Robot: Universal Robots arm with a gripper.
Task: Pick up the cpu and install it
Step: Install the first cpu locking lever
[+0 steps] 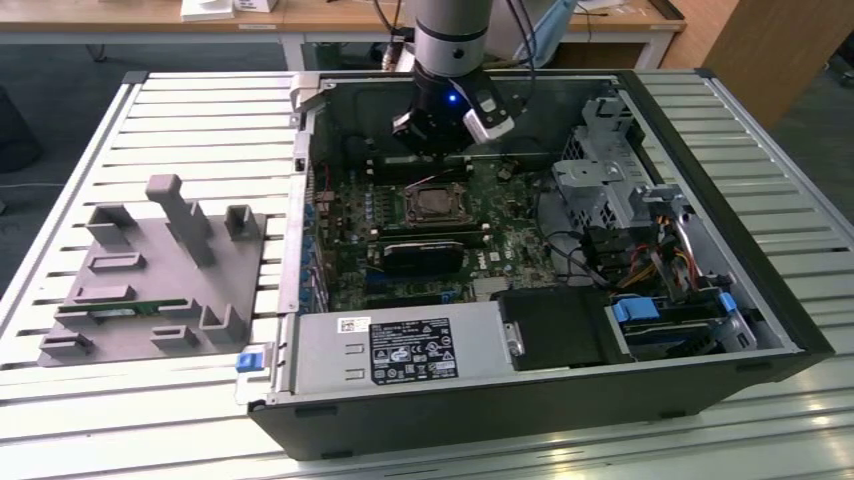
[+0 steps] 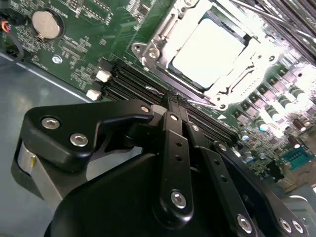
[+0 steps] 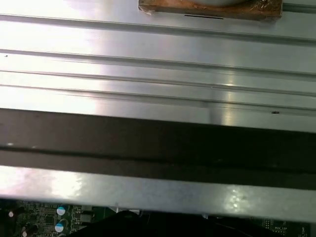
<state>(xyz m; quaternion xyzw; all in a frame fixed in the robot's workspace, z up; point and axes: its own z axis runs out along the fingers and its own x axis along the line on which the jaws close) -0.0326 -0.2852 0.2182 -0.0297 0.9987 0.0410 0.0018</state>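
Hovering gripper (image 1: pixel 447 125) near cpu (image 2: pixel 210 51) in socket; jaws shut.

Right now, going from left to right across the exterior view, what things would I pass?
Grey tray with its upright pegs → green memory stick lying on the tray → blue latch → cpu in the motherboard socket, below the gripper → metal drive cage → blue clip.

tabletop (image 1: pixel 801 250): slatted aluminium, bright glare on the rails | floor (image 1: pixel 80 70): dark grey | wooden desk (image 1: pixel 334 18): on white legs behind the tabletop | wooden panel (image 1: pixel 767 45): at the exterior view's right rear
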